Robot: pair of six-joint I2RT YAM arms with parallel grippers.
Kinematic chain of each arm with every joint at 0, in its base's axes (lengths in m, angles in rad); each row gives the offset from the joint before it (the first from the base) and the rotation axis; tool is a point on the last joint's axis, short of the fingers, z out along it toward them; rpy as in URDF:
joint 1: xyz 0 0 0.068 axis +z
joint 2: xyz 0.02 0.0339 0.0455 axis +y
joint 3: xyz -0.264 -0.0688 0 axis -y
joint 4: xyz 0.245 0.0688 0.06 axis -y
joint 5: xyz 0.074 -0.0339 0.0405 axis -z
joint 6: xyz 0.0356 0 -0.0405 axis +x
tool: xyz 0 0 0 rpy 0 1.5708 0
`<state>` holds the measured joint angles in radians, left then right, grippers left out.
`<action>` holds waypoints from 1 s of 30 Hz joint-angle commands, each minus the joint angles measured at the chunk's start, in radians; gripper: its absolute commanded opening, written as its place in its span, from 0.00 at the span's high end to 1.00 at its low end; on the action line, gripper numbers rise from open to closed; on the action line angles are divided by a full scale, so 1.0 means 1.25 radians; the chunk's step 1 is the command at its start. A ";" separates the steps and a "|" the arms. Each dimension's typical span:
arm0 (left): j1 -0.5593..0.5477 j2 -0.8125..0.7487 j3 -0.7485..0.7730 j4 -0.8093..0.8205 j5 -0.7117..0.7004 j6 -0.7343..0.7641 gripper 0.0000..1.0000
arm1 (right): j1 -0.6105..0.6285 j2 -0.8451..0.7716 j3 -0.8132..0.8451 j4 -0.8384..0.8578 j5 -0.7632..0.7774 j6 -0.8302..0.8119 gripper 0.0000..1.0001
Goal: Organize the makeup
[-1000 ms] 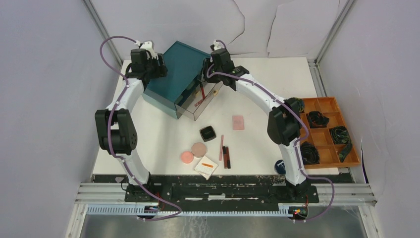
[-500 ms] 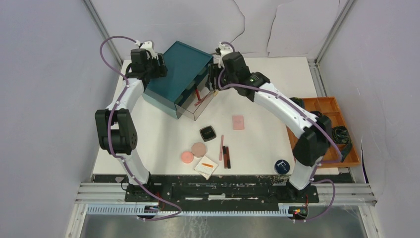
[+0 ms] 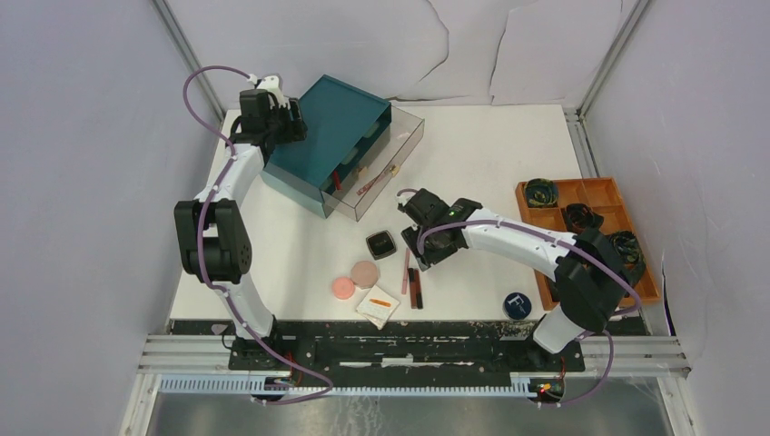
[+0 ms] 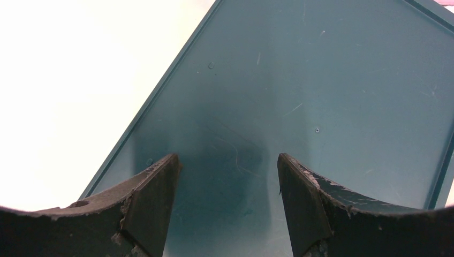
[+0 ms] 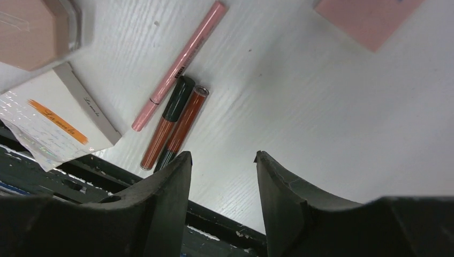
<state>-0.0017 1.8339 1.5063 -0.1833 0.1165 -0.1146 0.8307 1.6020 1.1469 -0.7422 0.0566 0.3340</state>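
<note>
My right gripper [image 3: 419,252] is open and empty, low over the table's middle. In its wrist view [image 5: 222,158] a thin pink stick [image 5: 179,64] and two red-brown sticks [image 5: 176,126] lie just left of the fingers. The white pad [image 5: 59,120], the beige disc [image 5: 35,32] and the pink square [image 5: 369,16] also show. From above I see the black compact [image 3: 380,243], pink disc [image 3: 342,288], beige disc [image 3: 365,273], white pad [image 3: 378,306] and dark-blue tin [image 3: 517,304]. My left gripper [image 3: 289,127] is open on the teal box top [image 4: 300,80].
The teal box [image 3: 331,136] stands at the back left with its clear drawer [image 3: 386,168] pulled out, thin red-pink sticks [image 3: 368,186] inside. The orange compartment tray [image 3: 590,195] with dark bundles sits at the right edge. The table's front edge is just below the sticks.
My right arm has swung from the open drawer at the back down to the table's middle by the sticks. The red stick it held at the drawer stays inside. The left arm has not moved.
</note>
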 commanded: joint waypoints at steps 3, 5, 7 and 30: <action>0.003 0.043 -0.015 -0.083 0.019 -0.011 0.25 | 0.017 -0.002 -0.020 0.046 -0.023 0.032 0.48; 0.003 0.045 -0.018 -0.083 0.019 -0.010 0.25 | 0.028 0.011 -0.020 0.051 -0.028 0.028 0.48; 0.003 0.043 -0.023 -0.082 0.016 -0.009 0.25 | 0.039 0.023 -0.022 0.052 -0.029 0.024 0.48; 0.003 0.025 -0.044 -0.079 0.007 -0.003 0.25 | 0.051 0.068 -0.099 0.136 -0.050 0.073 0.50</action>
<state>-0.0017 1.8370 1.5002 -0.1646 0.1158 -0.1146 0.8902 1.6840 1.0271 -0.6048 -0.0017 0.4084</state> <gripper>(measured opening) 0.753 0.505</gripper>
